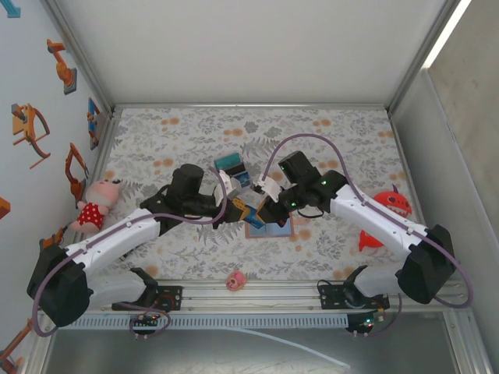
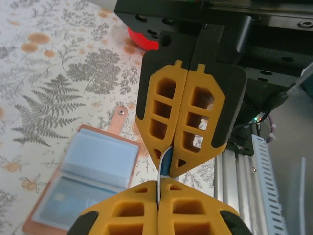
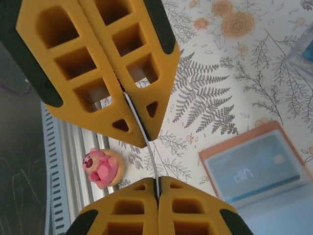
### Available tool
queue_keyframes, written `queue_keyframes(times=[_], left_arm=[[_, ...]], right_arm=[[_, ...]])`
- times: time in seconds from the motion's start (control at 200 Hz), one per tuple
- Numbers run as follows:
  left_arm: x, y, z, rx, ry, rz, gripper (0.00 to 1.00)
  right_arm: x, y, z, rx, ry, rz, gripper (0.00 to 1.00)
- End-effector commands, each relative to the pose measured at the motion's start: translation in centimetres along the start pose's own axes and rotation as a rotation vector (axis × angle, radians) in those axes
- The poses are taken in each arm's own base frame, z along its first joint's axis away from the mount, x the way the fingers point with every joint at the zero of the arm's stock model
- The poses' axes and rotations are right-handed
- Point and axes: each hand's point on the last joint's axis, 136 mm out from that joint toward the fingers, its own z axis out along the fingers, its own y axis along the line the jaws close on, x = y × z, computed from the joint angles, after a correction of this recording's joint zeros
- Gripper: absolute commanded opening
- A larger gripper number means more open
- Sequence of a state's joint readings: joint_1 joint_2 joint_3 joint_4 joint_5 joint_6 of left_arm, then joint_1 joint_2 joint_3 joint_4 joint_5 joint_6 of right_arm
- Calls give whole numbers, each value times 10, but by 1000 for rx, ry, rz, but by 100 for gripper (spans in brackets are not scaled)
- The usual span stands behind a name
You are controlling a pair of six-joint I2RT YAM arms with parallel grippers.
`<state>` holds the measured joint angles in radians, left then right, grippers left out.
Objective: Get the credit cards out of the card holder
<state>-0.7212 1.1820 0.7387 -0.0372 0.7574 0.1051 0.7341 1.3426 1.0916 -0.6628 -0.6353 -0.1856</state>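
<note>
The credit card (image 2: 164, 159), clamped between the left hand (image 2: 158, 188) and the right hand (image 2: 170, 171), presented edge-on; its face could not be read. The card holder (image 2: 83, 166) was cut off by the lower frame edge and partly covered by the left hand. A red toy (image 2: 139, 39) was mostly hidden behind the right hand.

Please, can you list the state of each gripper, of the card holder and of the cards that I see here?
left gripper, shut on the held card
right gripper, shut on the held card too
held card, edge-on, pinched between both grippers above the table
card holder, open, lying flat on the table
VIP card, inside a pocket of the card holder
</note>
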Motion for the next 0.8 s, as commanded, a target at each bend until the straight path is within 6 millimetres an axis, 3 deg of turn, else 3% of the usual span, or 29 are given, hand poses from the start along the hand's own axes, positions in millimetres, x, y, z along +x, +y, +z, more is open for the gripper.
queue_keyframes(times=[0.0, 0.08, 0.21, 0.461, 0.611, 0.711, 0.771, 0.796], left_arm=[[-12, -3, 0, 12, -20, 25, 0], [-12, -3, -2, 4, -27, 26, 0], [-15, 1, -7, -42, -62, 24, 0], [-30, 16, -32, -226, -237, -24, 0], [-41, 30, -56, -360, -407, -107, 0], [-48, 32, -69, -392, -507, -151, 0], [-53, 30, -73, -383, -547, -165, 0], [-54, 30, -75, -380, -558, -172, 0]], right_arm=[[-11, 8, -6, -7, -34, -50, 2], [-11, 4, -8, 29, -46, -45, 14], [-15, -6, -16, 112, -90, -23, 44], [-28, -29, -37, 249, -286, 73, 56], [-43, -30, -48, 249, -457, 136, 66], [-52, -27, -56, 225, -579, 163, 82], [-59, -26, -63, 206, -666, 181, 98], [-60, -26, -64, 196, -695, 190, 99]])
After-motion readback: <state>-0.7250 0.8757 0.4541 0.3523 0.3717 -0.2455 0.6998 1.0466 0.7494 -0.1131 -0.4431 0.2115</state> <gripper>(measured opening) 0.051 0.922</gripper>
